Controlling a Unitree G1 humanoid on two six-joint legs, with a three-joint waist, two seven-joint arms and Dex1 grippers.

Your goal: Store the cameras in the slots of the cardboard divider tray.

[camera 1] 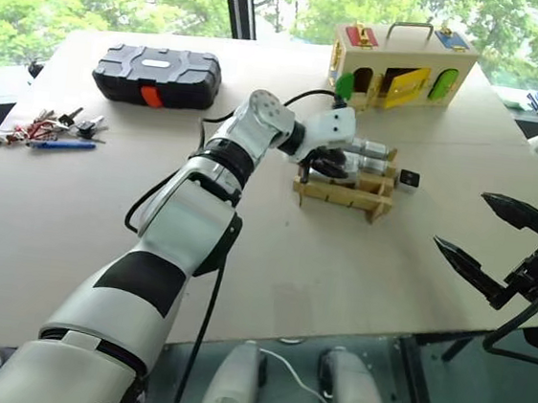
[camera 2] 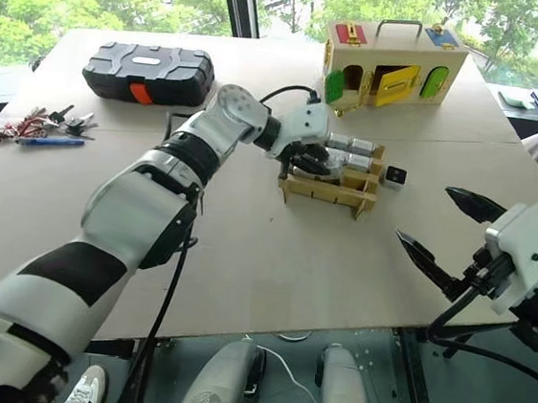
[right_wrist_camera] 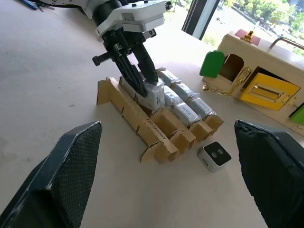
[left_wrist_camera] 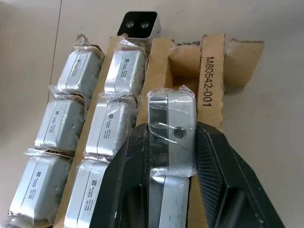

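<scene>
- Seven wrapped cameras (left_wrist_camera: pixel 76 128) stand in three rows of the cardboard divider tray (right_wrist_camera: pixel 142 124), which sits toward the table's (camera 1: pixel 358 269) far edge; the wrist views alone show their labels.
- Left gripper (left_wrist_camera: pixel 172 142): jaws clamped on an eighth wrapped camera (left_wrist_camera: pixel 172 126) over the tray's near row.
- One unwrapped camera (right_wrist_camera: pixel 214 156), lenses up, lies on the table just beside the tray's end.
- Right gripper (camera 1: pixel 482 234): jaws wide, holding nothing, near the table's right edge.

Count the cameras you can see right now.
9 cameras: seven wrapped in the cardboard divider tray, one in the left claw, one loose beside the tray. Others may be hidden.
</scene>
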